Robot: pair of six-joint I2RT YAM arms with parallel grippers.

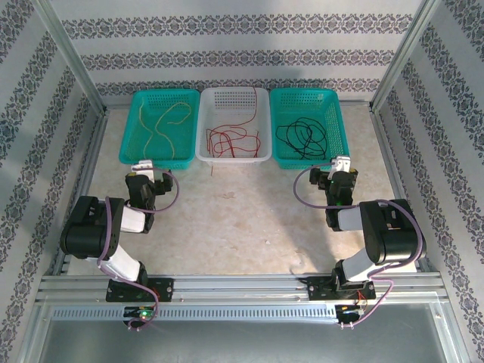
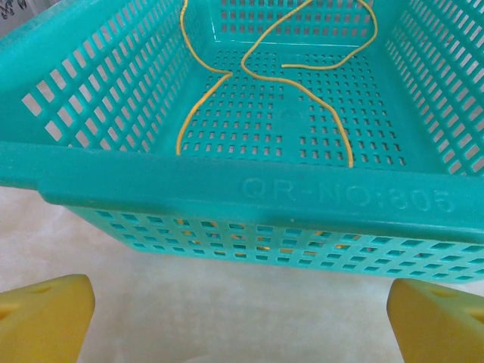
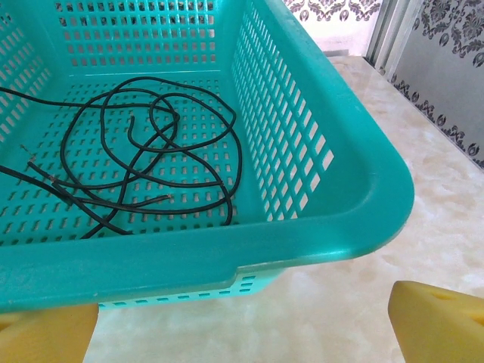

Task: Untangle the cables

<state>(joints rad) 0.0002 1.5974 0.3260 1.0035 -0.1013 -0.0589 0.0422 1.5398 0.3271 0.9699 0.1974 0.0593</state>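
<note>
The cables lie sorted by colour in three baskets at the back of the table. Yellow cables (image 1: 161, 125) curl in the left green basket (image 1: 128, 136), red cables (image 1: 229, 141) in the white basket (image 1: 261, 128), and black cables (image 1: 301, 136) in the right green basket (image 1: 342, 128). My left gripper (image 1: 142, 167) is open just in front of the left basket; its view has a yellow cable (image 2: 333, 121) behind the rim (image 2: 249, 189). My right gripper (image 1: 342, 162) is open at the right basket's near corner, facing the black cables (image 3: 151, 151). Nothing is between either gripper's fingers.
A short red strand end (image 1: 211, 172) pokes out onto the table below the white basket. Patterned walls and metal frame posts (image 1: 83, 83) close in the sides and back. Bare marbled tabletop (image 1: 242, 219) lies between the two arms, with an aluminium rail (image 1: 242, 287) along the near edge.
</note>
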